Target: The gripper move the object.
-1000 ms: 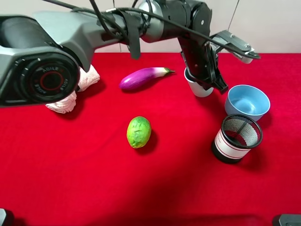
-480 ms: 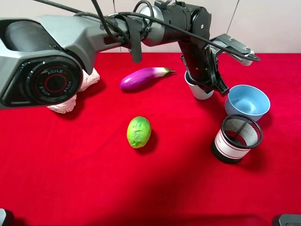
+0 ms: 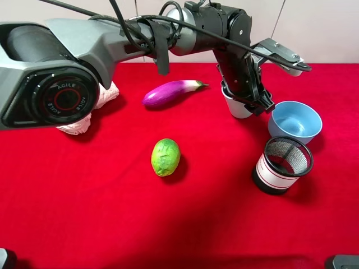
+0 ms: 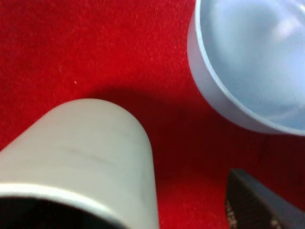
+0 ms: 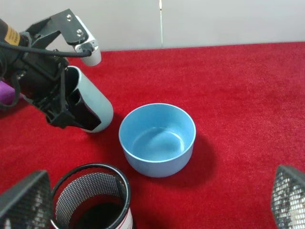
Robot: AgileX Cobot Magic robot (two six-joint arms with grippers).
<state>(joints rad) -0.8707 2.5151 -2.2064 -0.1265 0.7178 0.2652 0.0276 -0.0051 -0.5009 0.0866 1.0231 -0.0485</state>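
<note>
The pale blue-green cup (image 3: 240, 108) sits at the back right of the red cloth, tilted. My left gripper (image 3: 247, 93) reaches across from the left and is shut on the cup's wall, one dark finger inside the rim and one outside. The right wrist view shows the same grip (image 5: 71, 109) on the cup (image 5: 97, 102). In the left wrist view the cup (image 4: 90, 157) fills the near corner, and one dark fingertip (image 4: 257, 205) shows beside it. I cannot tell whether the cup's base touches the cloth. My right gripper (image 5: 157, 198) is open and empty, short of the bowl.
A light-blue bowl (image 3: 295, 121) stands just right of the cup. A black mesh cup with a white band (image 3: 281, 165) is in front of the bowl. A purple eggplant (image 3: 170, 92), a green lime (image 3: 165, 157) and a pink cloth (image 3: 90, 115) lie to the left.
My left gripper has shifted slightly to the right and tightened on the cup, and the cup has tilted a little with it. Nothing else has moved.
</note>
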